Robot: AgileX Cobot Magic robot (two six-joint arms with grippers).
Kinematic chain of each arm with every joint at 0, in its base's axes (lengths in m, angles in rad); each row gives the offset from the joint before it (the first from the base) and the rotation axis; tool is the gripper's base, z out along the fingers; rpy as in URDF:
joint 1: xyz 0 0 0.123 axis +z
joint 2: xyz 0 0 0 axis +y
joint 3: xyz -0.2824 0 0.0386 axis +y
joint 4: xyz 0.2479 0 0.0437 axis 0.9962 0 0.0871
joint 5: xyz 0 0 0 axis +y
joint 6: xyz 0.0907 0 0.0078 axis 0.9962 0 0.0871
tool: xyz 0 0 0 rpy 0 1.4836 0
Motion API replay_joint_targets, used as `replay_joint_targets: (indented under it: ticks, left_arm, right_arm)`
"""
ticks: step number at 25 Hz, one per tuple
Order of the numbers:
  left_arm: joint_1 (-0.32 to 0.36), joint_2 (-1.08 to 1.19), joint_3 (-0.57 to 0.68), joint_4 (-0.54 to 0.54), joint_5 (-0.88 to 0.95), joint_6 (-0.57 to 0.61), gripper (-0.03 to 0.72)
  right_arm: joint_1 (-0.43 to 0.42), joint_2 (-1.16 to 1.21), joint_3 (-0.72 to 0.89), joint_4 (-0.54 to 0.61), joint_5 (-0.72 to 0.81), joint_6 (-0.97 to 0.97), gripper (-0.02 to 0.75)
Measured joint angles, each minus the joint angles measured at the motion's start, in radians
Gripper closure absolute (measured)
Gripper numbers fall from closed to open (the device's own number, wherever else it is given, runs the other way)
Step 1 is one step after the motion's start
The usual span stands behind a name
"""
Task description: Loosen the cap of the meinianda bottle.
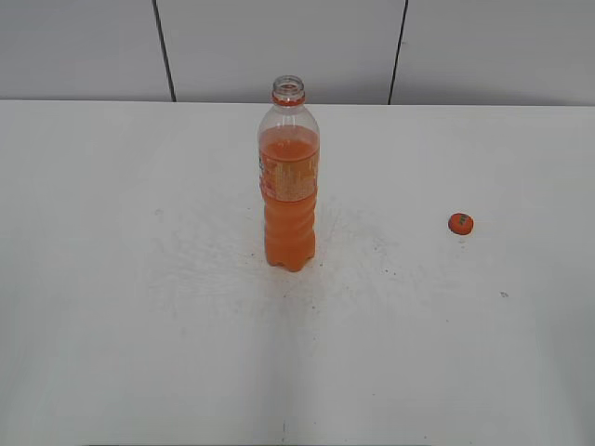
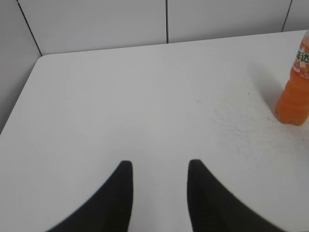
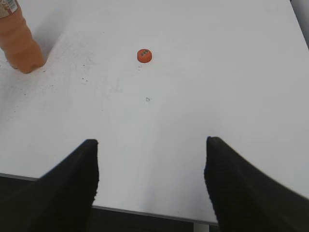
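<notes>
A plain white table fills the exterior view, its far edge meeting a pale grey panelled wall; the meinianda bottle stands upright near the middle of it, mouth open, part-filled with orange drink; the cap lies flat on the table well apart to the bottle's right, dark mark facing up; fine dark specks and faint scuffs dot the surface around the bottle's base; a rounded table corner shows in the left wrist view.
</notes>
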Motion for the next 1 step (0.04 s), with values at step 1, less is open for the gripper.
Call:
replay_joint_targets:
  ticks: [1]
  left_arm:
    - [0.0, 0.0, 0.0, 0.0, 0.0, 0.0, 0.445]
  right_arm:
    - [0.0, 0.0, 0.0, 0.0, 0.0, 0.0, 0.224]
